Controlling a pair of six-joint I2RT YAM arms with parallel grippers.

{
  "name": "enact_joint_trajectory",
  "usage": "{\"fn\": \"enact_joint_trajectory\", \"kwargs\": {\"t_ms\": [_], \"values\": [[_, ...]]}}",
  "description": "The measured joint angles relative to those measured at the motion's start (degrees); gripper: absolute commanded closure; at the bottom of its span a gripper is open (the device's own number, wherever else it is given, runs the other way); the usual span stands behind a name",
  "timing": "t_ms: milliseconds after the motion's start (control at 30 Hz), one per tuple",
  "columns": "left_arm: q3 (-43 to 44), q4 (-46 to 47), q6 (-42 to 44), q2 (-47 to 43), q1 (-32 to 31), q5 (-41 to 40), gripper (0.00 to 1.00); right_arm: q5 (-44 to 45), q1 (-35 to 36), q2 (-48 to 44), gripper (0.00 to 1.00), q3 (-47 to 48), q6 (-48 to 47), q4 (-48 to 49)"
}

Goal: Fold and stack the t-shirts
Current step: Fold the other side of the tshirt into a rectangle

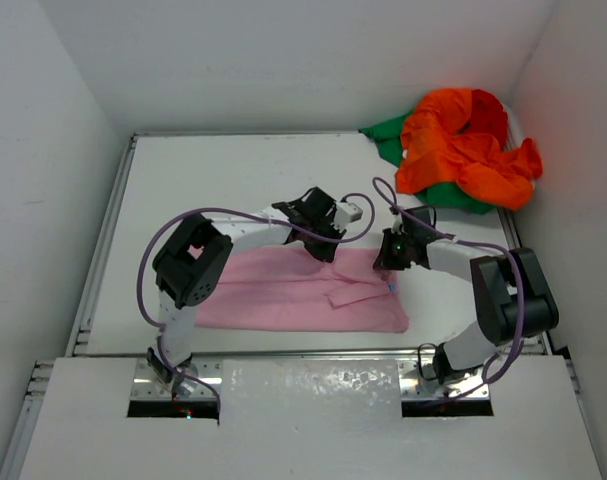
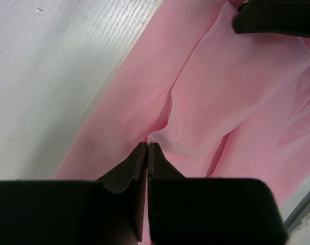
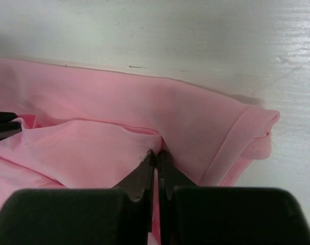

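T-shirt of soft pink cloth (image 1: 283, 290) lies spread on my white table (image 1: 213, 180), toward 6 o'clock. My left gripper (image 2: 147, 147) pinches a fold at its far edge; my right gripper (image 3: 156, 154) is clamped on cloth near its sleeve. At 1 o'clock, a bright orange cloth shirt (image 1: 453, 145) is heaped over a green cloth shirt (image 1: 388, 135), with a red cloth shirt (image 1: 488, 110) touching it.

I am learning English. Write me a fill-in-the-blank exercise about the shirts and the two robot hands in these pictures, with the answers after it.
1. The t-shirt spread on the table near the arms is ____ in colour.
2. The left hand and the right hand are both ____ on it.
3. The heap in the far right corner shows orange, red and ____ cloth.
Missing words: pink; shut; green.
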Motion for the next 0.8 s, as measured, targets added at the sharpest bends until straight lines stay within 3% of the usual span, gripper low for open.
{"fn": "enact_joint_trajectory", "kwargs": {"t_ms": [467,800], "values": [[1.9,-0.9,0.6,0.1,0.0,-1.8,1.0,5.2,0.0,-11.9,1.0,-4.6,-1.8,0.8],[2.0,-1.0,1.6,1.1,0.0,-5.9,1.0,10.2,0.0,-9.8,1.0,-4.7,-3.4,1.5]]}}
